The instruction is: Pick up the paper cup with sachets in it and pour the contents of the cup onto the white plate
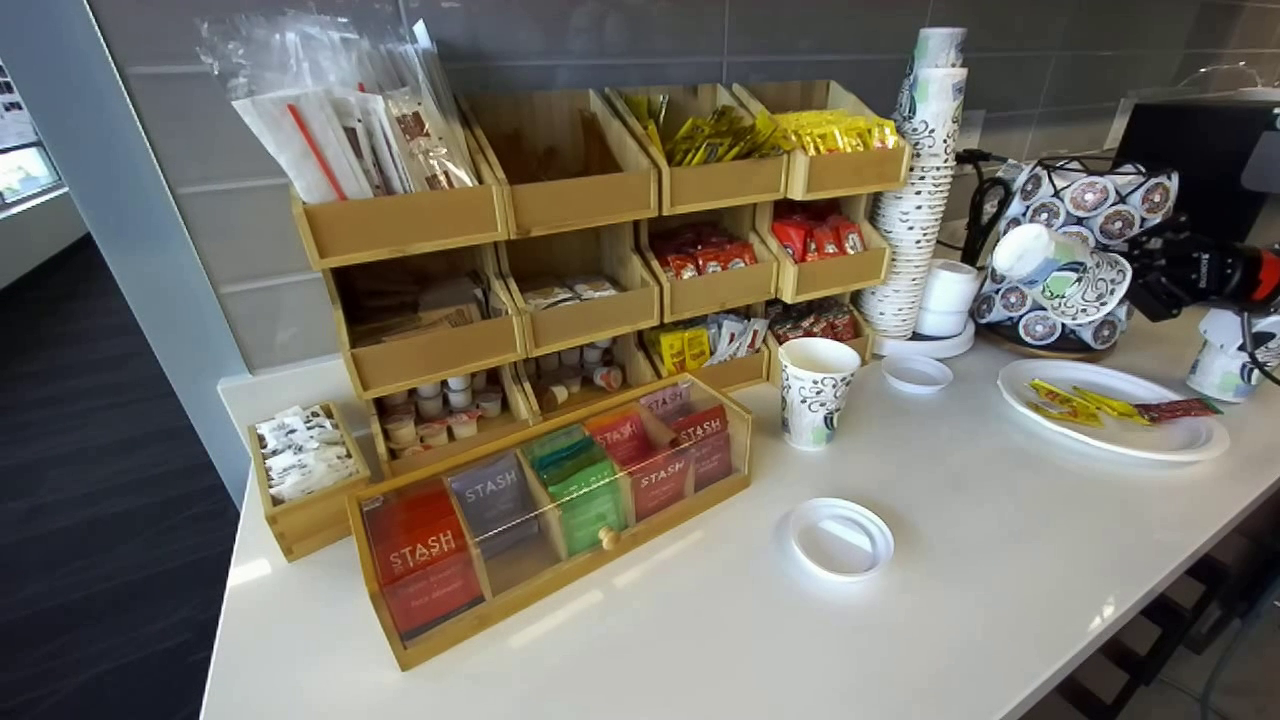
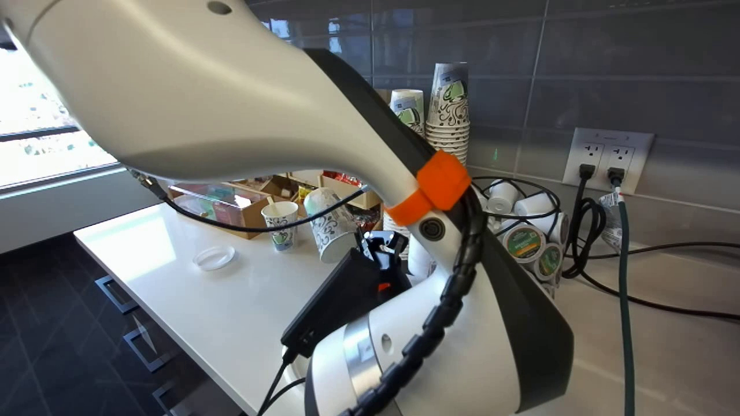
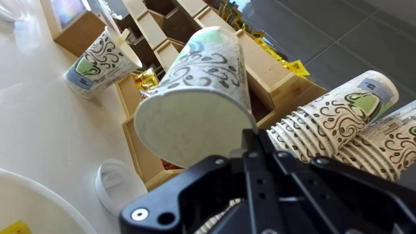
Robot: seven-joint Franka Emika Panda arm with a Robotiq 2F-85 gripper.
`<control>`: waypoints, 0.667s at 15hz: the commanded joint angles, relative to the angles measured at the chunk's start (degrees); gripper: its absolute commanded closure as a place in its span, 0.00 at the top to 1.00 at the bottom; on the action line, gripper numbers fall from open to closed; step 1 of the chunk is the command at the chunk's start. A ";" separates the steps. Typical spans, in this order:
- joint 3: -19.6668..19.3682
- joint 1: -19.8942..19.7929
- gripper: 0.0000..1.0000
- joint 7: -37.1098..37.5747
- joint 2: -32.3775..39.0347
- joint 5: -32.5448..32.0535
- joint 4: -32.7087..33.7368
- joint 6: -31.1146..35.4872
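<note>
A patterned paper cup is held tilted in the air with its mouth turned down. It also shows in an exterior view and in the wrist view. My gripper is shut on the cup's rim; it also shows in an exterior view. The inside of the cup looks plain, with no sachets visible in it. The white plate lies on the counter below the cup. On it lie yellow sachets and a red one. The wrist view shows only the plate's edge.
A second paper cup stands upright on the counter. Tall stacks of cups and a rack of coffee pods stand behind the held cup. White lids, a tea box and wooden bins fill the other side.
</note>
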 commanded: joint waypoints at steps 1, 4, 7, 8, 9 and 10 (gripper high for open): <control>2.18 -2.68 0.01 1.92 2.75 -0.08 3.07 -2.59; 2.68 -2.73 0.01 1.58 2.53 -0.79 3.02 -1.92; 2.31 -2.40 0.01 0.50 0.87 -1.76 1.89 -1.48; 1.97 -2.15 0.01 0.01 0.06 -2.23 1.30 -0.96; 1.49 -1.77 0.01 -0.98 -1.09 -2.79 0.35 -0.06; 1.05 -1.52 0.01 -2.89 -2.54 -3.86 -0.95 0.10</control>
